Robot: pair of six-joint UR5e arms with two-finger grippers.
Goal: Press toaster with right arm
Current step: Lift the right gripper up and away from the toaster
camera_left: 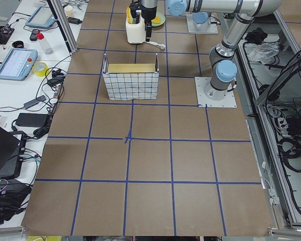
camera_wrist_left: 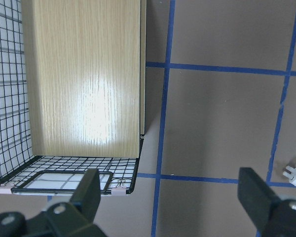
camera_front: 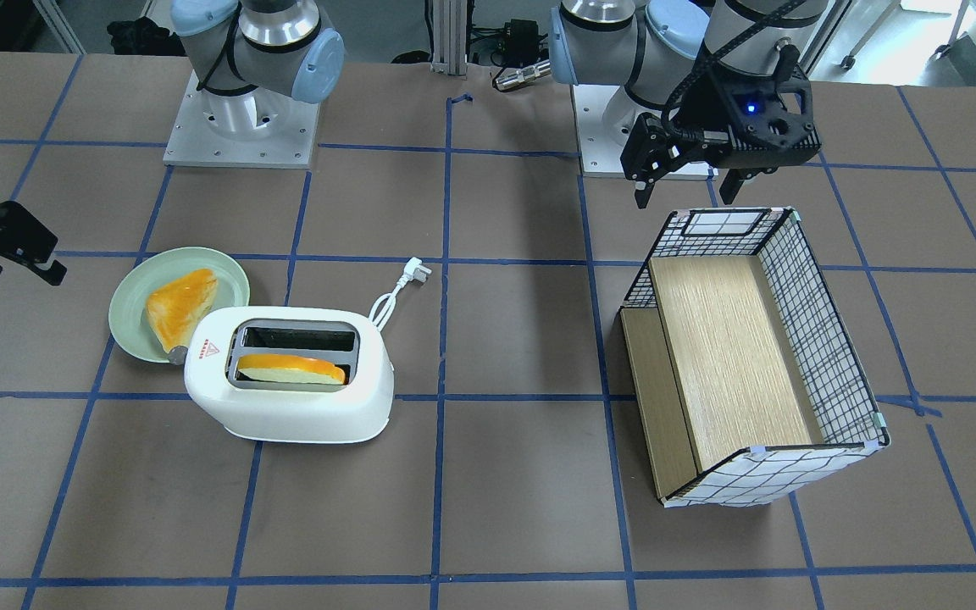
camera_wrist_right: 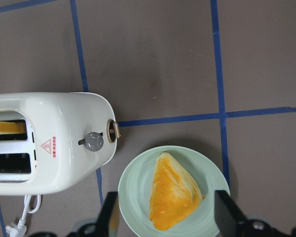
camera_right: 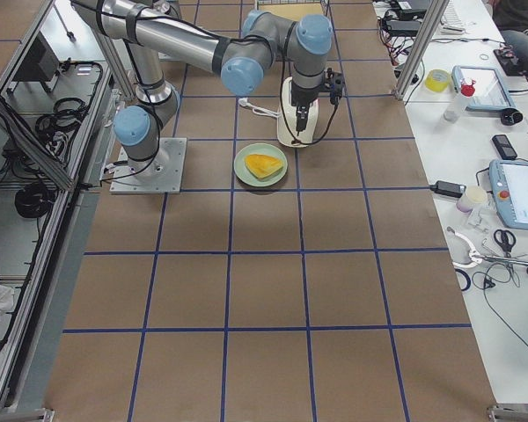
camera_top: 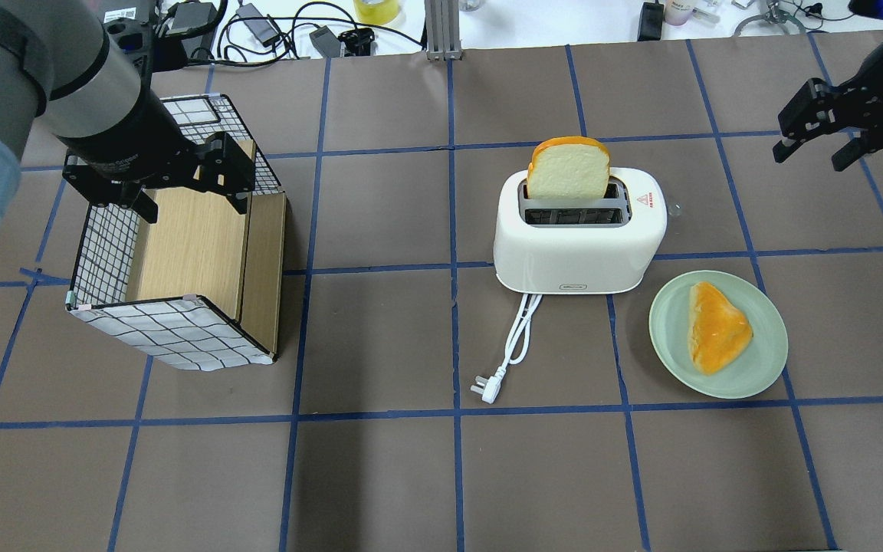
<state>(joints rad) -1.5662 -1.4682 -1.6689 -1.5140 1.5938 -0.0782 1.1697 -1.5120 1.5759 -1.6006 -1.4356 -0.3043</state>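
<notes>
The white toaster (camera_top: 579, 245) stands mid-table with a bread slice (camera_top: 568, 169) upright in one slot. It also shows in the front view (camera_front: 289, 398) and in the right wrist view (camera_wrist_right: 44, 143), where its grey end knob (camera_wrist_right: 94, 141) and lever (camera_wrist_right: 113, 131) face the plate. My right gripper (camera_top: 805, 162) is open and empty. It hovers well to the right of the toaster and beyond the plate, at the left edge of the front view (camera_front: 20, 275). My left gripper (camera_top: 195, 211) is open and empty above the basket's far end.
A green plate (camera_top: 671, 337) with a second toast slice (camera_top: 717, 330) lies beside the toaster's knob end. The toaster's white cord and plug (camera_top: 514, 345) trail toward the robot. A wire-grid basket (camera_top: 173, 330) with wooden panels stands on the left.
</notes>
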